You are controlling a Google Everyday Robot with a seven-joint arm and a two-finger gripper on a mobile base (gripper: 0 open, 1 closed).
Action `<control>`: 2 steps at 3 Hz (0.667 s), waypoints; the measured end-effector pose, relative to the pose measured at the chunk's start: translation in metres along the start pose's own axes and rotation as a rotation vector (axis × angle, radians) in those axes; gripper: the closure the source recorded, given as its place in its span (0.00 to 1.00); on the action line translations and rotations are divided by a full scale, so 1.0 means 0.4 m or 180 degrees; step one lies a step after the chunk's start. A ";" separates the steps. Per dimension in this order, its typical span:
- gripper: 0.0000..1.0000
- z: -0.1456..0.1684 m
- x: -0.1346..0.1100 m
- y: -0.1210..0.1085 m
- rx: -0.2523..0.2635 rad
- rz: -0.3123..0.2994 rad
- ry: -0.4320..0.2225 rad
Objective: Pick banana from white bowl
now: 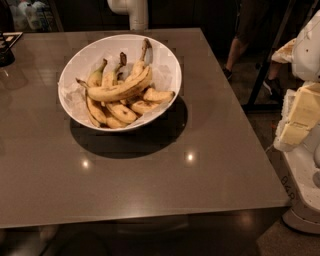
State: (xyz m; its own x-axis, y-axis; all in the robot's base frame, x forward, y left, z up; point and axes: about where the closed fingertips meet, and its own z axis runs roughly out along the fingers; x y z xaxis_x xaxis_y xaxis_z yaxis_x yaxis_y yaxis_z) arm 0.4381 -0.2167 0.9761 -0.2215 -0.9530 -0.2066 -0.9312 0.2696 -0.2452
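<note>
grey table [150, 185] | banana [117, 91] in white bowl [80, 60] | dark room [210, 15] | gripper open

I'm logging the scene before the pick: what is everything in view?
table: one, grey-brown, fills most of the view
white bowl: one, white, on the table's far half
banana: one, yellow, longest, across the top of the pile in the bowl
other bananas: several, yellow with brown blotches, in the bowl under it
white tube: one, white, behind the table's far edge
person's legs: one pair, dark, beyond the far right corner
dark object: one, black, table's far left edge
arm: one, white, right edge of view
gripper: one, cream, right edge of view, beside the table, apart from the bowl
</note>
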 end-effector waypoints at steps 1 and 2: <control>0.00 0.000 0.000 0.000 0.0000 0.0000 0.0000; 0.00 -0.006 -0.015 -0.006 0.0007 0.0004 0.0043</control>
State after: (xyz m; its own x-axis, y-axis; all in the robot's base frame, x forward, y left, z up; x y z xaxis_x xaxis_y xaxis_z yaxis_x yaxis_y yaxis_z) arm 0.4411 -0.2120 0.9804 -0.2266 -0.9545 -0.1940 -0.9303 0.2711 -0.2471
